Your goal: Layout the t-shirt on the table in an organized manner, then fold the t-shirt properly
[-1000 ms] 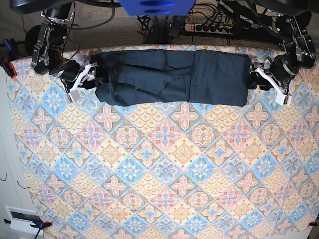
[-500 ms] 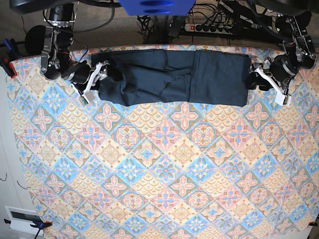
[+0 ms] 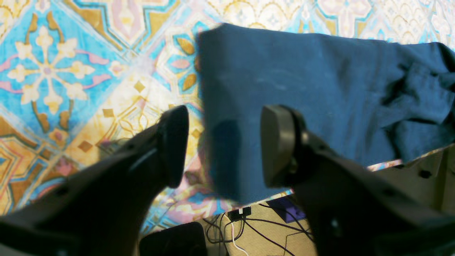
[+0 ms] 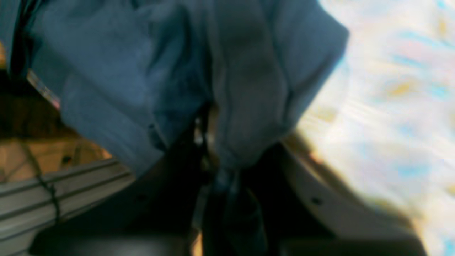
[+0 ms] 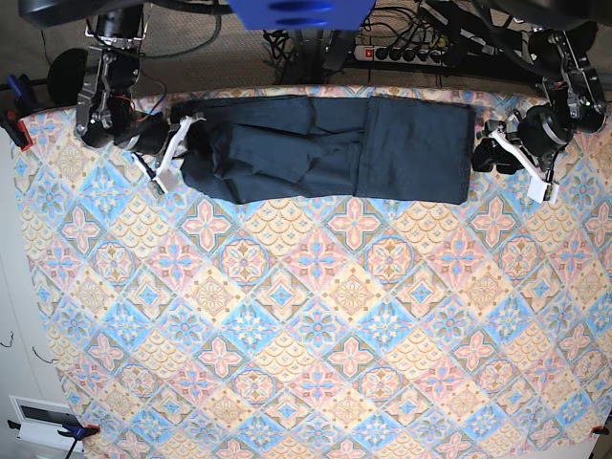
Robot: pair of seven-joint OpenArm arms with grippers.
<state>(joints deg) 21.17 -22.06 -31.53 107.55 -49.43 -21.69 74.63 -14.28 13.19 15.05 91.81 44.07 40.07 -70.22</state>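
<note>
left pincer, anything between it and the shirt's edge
Nothing visible. In the left wrist view the left pincer is open, its jaws standing either side of the shirt edge, with only bare table cloth beside it. The right pincer is already bunched in cloth at the other end.

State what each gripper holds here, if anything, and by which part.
The right gripper pinches the t-shirt at its bunched end. The left gripper is open around the opposite edge and holds nothing yet.
</note>
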